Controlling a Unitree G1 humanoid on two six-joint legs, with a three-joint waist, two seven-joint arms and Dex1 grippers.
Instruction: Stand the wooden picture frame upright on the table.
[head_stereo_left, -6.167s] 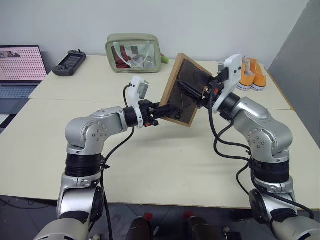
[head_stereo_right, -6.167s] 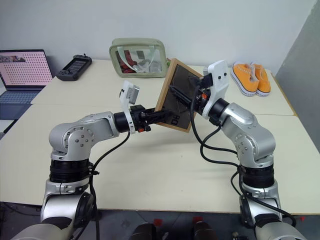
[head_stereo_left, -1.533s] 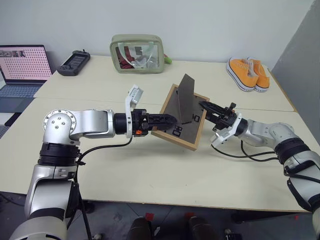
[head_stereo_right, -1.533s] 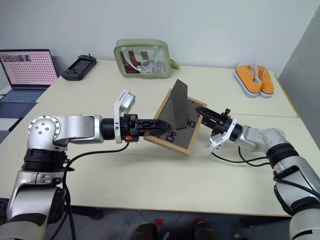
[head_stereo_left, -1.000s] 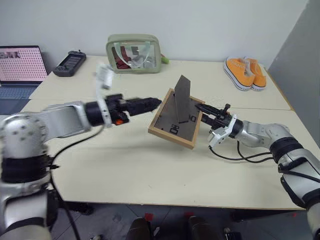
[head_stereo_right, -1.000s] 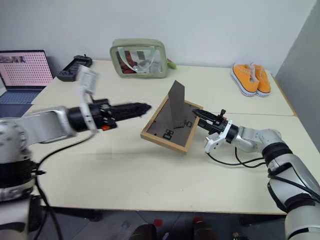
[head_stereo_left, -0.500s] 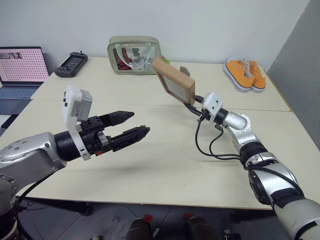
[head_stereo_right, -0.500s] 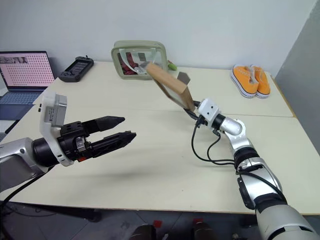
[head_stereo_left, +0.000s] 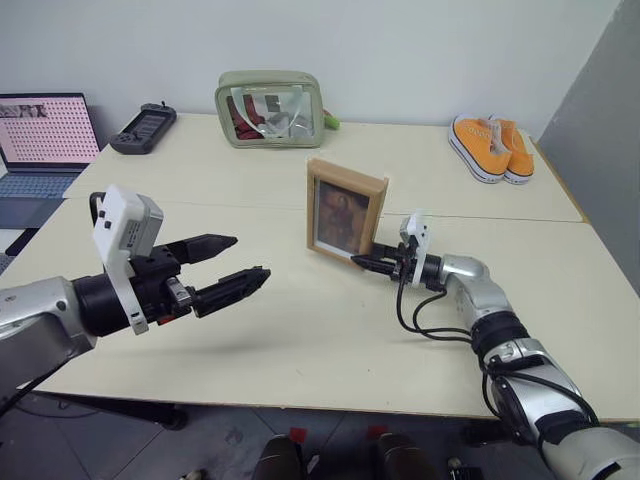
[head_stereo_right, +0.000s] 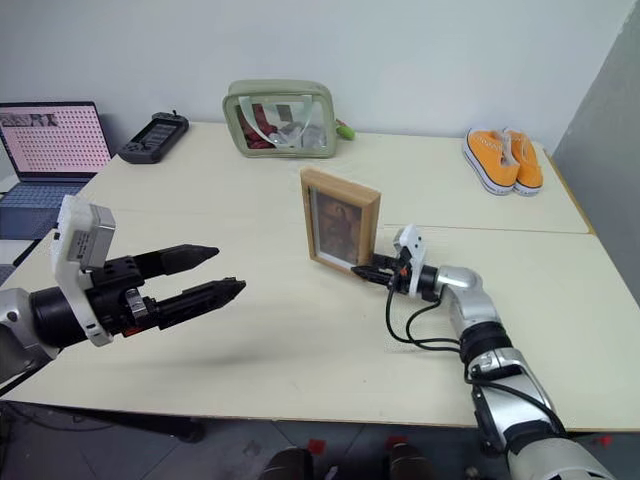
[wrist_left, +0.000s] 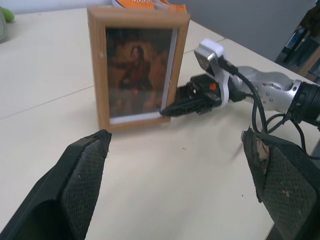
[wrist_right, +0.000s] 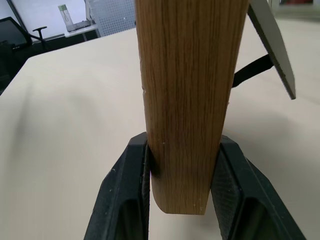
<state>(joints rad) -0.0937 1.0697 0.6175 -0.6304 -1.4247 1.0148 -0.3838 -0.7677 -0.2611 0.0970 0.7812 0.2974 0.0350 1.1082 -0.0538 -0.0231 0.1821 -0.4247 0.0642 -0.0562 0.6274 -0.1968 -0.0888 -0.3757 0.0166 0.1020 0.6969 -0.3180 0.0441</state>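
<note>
The wooden picture frame is held upright near the middle of the left eye view, a little above centre, its reddish-brown portrait facing the camera and its lower edge still a little above the table, just below the seam that crosses the pale tabletop. The right gripper reaches in from the right of the picture, lying low over the table and pointing left, and its two black fingers are clamped on the frame's lower right corner; in the right wrist view the fingers press against both faces of the light-wood edge, and the dark fold-out stand leg angles away from the frame's back. The left gripper hangs over the table in the lower left of the left eye view, well apart from the frame, pointing right with its fingers spread wide and nothing between them; in the left wrist view its two textured fingertips sit far apart at the bottom corners, with the frame and the right gripper beyond them. Along the far edge of the table, at the top of the left eye view, sit a green clear-windowed pouch at centre left, a black game controller and a laptop toward the upper left, and a pair of orange shoes at the upper right.
</note>
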